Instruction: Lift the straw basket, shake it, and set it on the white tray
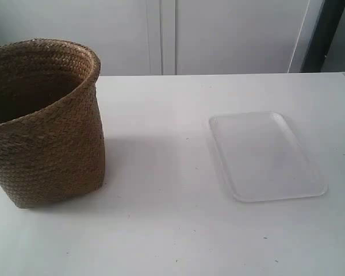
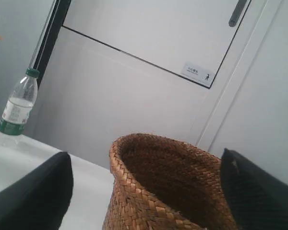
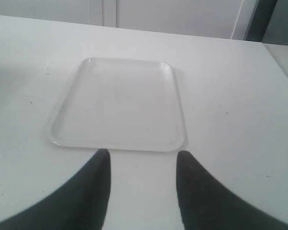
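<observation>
Straw basket [image 1: 46, 132] on counter [image 1: 161, 230], well apart from white tray [image 1: 264, 155]; water bottle [image 2: 17, 110] stands past the basket. Left end effector [image 2: 144, 158] and right end effector [image 3: 143, 154] both released.

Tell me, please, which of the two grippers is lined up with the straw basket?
The left gripper: its wrist view shows the straw basket framed between its open fingers, while the right gripper faces the white tray instead.

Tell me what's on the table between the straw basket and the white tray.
Nothing: the exterior view shows only bare white table between the straw basket and the white tray.
</observation>
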Available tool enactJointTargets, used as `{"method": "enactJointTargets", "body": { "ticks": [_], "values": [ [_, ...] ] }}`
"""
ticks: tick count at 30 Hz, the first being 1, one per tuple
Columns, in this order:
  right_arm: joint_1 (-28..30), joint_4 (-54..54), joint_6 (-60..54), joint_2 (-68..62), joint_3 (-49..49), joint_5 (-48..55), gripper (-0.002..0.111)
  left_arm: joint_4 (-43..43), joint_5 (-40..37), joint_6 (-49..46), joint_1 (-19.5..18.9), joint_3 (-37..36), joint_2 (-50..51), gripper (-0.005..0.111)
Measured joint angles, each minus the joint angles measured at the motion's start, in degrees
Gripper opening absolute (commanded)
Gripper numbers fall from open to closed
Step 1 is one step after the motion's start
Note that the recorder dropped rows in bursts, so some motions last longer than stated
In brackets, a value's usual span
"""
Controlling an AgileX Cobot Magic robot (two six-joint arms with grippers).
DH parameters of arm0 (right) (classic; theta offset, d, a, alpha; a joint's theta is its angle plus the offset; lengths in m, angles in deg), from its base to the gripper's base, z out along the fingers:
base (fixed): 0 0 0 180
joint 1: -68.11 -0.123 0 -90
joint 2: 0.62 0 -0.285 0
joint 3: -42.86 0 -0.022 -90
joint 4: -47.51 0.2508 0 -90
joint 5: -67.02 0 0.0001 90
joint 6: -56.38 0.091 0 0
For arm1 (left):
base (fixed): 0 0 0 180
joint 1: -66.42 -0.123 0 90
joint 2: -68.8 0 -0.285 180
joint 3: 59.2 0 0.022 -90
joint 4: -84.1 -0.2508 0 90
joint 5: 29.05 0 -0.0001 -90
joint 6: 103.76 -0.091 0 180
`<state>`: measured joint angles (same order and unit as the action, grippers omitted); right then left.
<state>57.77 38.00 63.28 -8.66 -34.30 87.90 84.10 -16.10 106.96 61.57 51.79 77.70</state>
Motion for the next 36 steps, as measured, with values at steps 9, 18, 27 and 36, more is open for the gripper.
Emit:
{"method": "enactJointTargets", "body": {
  "ticks": [9,18,27,36],
  "values": [
    [0.0,0.0,-0.1,0.0,0.0,0.0,0.042,0.0,-6.7,15.0,0.0,9.6,9.1,0.085],
    [0.0,0.0,-0.1,0.0,0.0,0.0,0.042,-1.4,-18.5,12.3,0.0,21.2,20.2,0.085],
    [0.0,0.0,-0.1,0.0,0.0,0.0,0.042,-4.8,-43.3,8.3,0.0,41.6,39.5,0.085],
    [0.0,0.0,-0.1,0.0,0.0,0.0,0.042,-10.7,-56.8,8.0,0.0,53.2,51.9,0.085]
  ]
}}
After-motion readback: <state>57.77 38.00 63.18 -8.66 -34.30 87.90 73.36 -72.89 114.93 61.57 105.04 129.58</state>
